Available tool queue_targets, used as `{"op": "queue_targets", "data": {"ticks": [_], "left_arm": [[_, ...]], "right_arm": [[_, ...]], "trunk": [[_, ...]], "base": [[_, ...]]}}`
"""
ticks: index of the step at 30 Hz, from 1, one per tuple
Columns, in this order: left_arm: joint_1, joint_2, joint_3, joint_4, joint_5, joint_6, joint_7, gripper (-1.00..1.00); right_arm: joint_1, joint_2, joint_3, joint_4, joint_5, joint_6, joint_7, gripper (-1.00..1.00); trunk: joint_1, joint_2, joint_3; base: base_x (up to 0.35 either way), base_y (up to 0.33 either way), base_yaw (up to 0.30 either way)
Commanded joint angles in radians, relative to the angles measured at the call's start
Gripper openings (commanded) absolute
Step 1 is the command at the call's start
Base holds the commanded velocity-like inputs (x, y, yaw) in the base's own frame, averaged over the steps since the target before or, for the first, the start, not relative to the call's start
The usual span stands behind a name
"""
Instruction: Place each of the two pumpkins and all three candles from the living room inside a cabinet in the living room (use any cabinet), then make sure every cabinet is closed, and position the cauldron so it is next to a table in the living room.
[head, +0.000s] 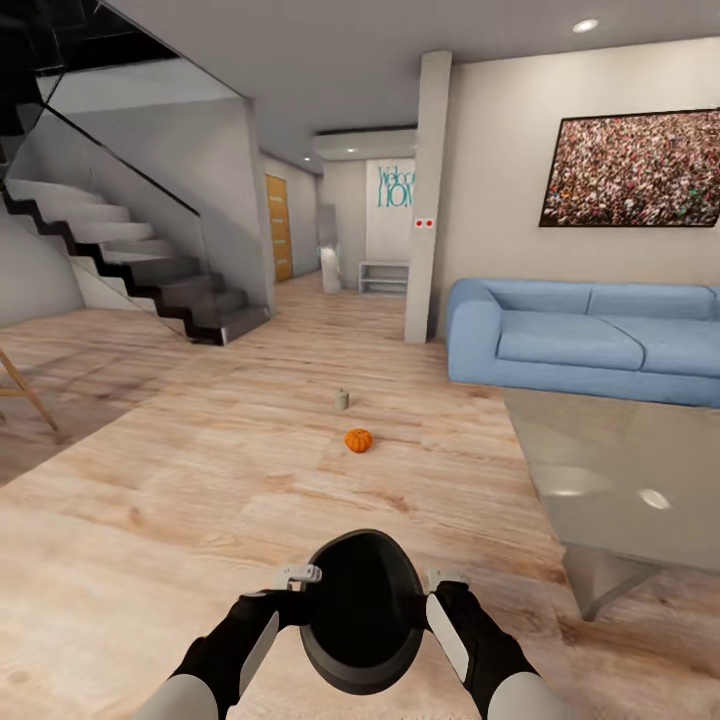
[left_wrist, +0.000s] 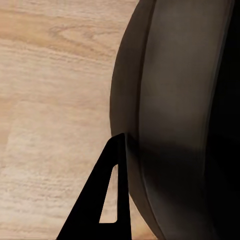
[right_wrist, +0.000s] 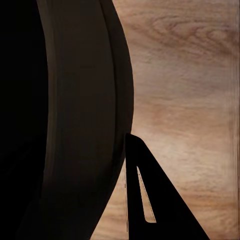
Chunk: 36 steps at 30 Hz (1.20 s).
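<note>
Cauldron carried between both arms, low in the frame.
The left gripper (head: 300, 574) and right gripper (head: 446, 577) each pinched the black cauldron (head: 362, 610)'s rim; a pumpkin (head: 358, 440) and candle (head: 342, 400) sat mid-frame on the wooden floor (head: 200, 480).

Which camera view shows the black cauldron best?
The head view: the whole cauldron appears there, open top up, between the left hand and right hand. Each wrist view gives just a close part of its dark curved wall.
</note>
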Motion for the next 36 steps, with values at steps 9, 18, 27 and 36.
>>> {"op": "queue_targets", "data": {"ticks": [9, 18, 27, 36], "left_arm": [[0.001, -0.001, 0.005, -0.004, 0.023, 0.007, -0.025, -1.00], [0.001, -0.001, 0.005, -0.004, 0.023, 0.007, -0.025, -1.00], [0.001, -0.001, 0.005, -0.004, 0.023, 0.007, -0.025, -1.00], [0.000, -0.001, 0.005, -0.004, 0.023, 0.007, -0.025, -1.00]], "right_arm": [[-0.001, 0.000, 0.000, -0.006, -0.035, -0.005, 0.026, -1.00], [-0.001, 0.000, 0.000, -0.005, -0.034, -0.005, 0.079, -1.00], [0.000, 0.000, 0.000, -0.005, -0.034, -0.005, 0.086, -1.00], [0.000, 0.000, 0.000, -0.005, -0.033, -0.005, 0.086, -1.00]], "trunk": [[0.000, -0.001, -0.001], [0.000, -0.001, -0.001], [0.000, -0.001, -0.001], [0.000, -0.001, -0.001]], "base": [[0.000, 0.000, -0.293], [0.000, 0.000, -0.190], [0.000, 0.000, -0.019], [0.000, 0.003, -0.001]]}}
